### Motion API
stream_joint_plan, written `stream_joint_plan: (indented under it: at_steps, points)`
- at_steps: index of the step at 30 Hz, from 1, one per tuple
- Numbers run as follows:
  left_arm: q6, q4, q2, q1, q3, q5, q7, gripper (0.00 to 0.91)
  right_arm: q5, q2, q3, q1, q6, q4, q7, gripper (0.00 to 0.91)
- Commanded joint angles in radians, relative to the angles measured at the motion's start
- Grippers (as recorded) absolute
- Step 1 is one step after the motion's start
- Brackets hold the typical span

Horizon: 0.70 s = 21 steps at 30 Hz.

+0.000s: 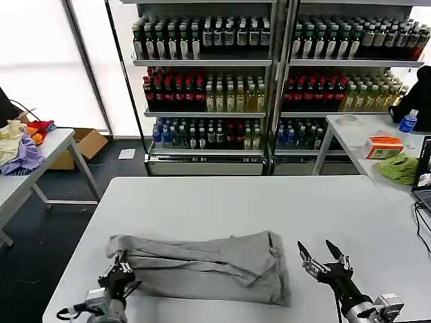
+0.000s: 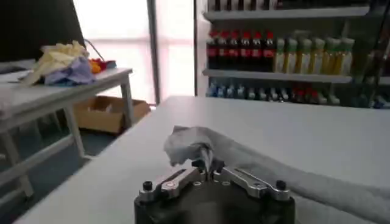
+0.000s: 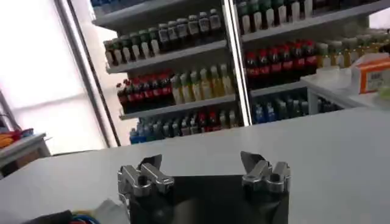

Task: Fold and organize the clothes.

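Left claw (image 1: 120, 270) pinching shirt (image 1: 209, 266) end, right claw (image 1: 324, 259) open beside other end
Shirt's long axis runs left-right across counter (image 1: 222, 202), right end just beside the empty claw

My left gripper (image 2: 210, 172): black housing, silver metal link arms w/ black screw heads at the pivots, thin dark tips. Wrist behind it is grey, w/ a black cable looping off. Right gripper (image 1: 325, 258): same build, black pointed tips, silver linkages, blk body. Silver-grey wrist block behind, small dark fittings.
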Motion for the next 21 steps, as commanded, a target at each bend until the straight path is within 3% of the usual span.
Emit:
stream_joint_plan:
  at_steps: [1, 4, 9, 17, 21]
  points:
    - [-0.006, 0.068, 0.160, -0.032, -0.297, -0.116, 0.119, 0.010, 0.000, 0.000, -0.007, 0.000, 0.000, 0.004, 0.001, 0.907]
    - [-0.010, 0.152, 0.267, -0.033, -0.363, -0.172, 0.167, 0.010, -0.001, 0.001, -0.009, 0.000, 0.000, 0.007, 0.001, 0.907]
    - [-0.004, 0.146, 0.369, -0.029, -0.415, -0.294, 0.193, 0.010, -0.002, 0.000, -0.013, -0.003, 0.000, 0.012, 0.001, 0.907]
    - [0.045, 0.015, 0.390, -0.059, -0.252, -0.453, 0.142, 0.010, -0.003, -0.001, 0.000, -0.019, -0.005, 0.029, 0.002, 0.907]
    - [0.016, -0.081, 0.369, -0.076, -0.125, -0.573, 0.089, 0.010, -0.002, -0.001, 0.010, -0.038, -0.003, 0.030, 0.002, 0.907]
